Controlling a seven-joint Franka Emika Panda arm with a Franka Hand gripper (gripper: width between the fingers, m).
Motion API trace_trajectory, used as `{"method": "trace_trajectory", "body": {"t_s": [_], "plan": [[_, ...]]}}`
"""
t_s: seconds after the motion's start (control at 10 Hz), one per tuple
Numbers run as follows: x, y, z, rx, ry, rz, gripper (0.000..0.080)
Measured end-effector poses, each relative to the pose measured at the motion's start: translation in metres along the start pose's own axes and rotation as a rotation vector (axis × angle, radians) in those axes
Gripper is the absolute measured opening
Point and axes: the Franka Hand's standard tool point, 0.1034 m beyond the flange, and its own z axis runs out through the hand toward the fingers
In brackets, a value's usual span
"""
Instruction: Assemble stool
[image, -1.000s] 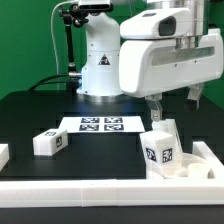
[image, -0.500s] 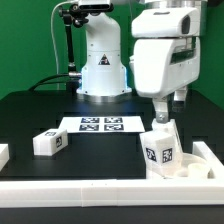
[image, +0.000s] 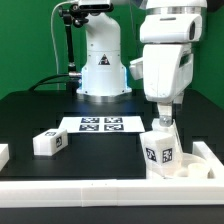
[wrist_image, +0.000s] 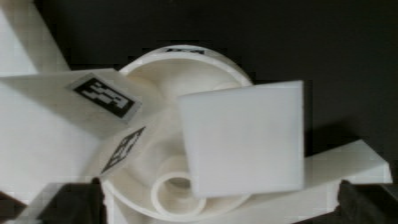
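The claw (image: 164, 120) is swivelled from broadside to edge-on above the upright leg (image: 160, 148), with its housing looking narrower.

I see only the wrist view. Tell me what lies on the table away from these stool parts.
Observer: A loose leg lies on its side, to the exterior view's left of the marker board.
Operator: Say where the pincer stands.
Observer: The pincer hangs right over the tagged leg standing at the exterior view's right.
Operator: Report anything further left.
Observer: Another white part shows at the exterior view's left edge, cut off; which part, I cannot tell.
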Motion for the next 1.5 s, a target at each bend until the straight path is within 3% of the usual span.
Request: {"method": "trace_trajectory", "body": {"t_s": [0.5, 0.6, 0.7, 0.8, 0.9, 1.5], "plan": [[-0.006, -0.006, 0.012, 0.017, -0.013, 0.015, 0.0649], [-0.006, -0.007, 0.013, 0.019, -0.014, 0.02, 0.0525], [-0.006, -0.008, 0.015, 0.021, -0.016, 0.023, 0.0525], [-0.006, -0.008, 0.015, 0.022, -0.017, 0.024, 0.0393], [-0.006, -0.008, 0.015, 0.022, -0.017, 0.024, 0.0343], [-0.009, -0.006, 0.016, 0.024, -0.019, 0.083, 0.0343]]}}
